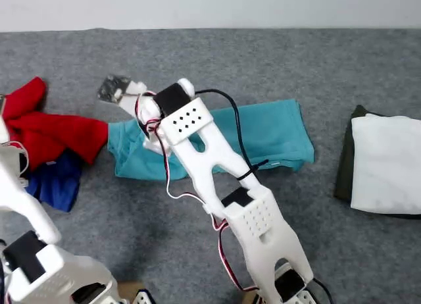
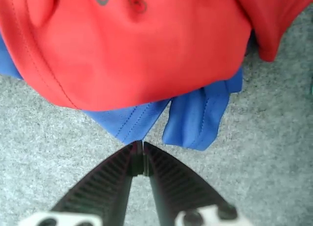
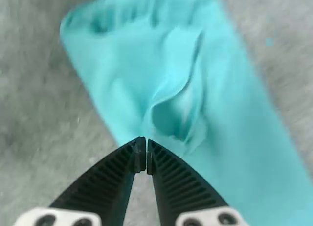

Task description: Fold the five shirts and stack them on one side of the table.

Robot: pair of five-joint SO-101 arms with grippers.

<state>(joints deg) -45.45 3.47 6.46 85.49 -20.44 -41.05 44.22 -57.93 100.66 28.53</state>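
The right tool (image 3: 142, 156), pinched shut above the mid-frame left end of the teal shirt (image 1: 276, 133), had nothing to carry; the left tool (image 2: 142, 160) sat closed, empty

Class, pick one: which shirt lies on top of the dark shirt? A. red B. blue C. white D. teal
C: in the high view the white shirt lies folded on the dark shirt, whose edge shows beside it.

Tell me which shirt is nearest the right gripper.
The teal shirt, laid out mid-table at the right gripper. The red shirt and blue shirt lie at one end, the white shirt at the other.
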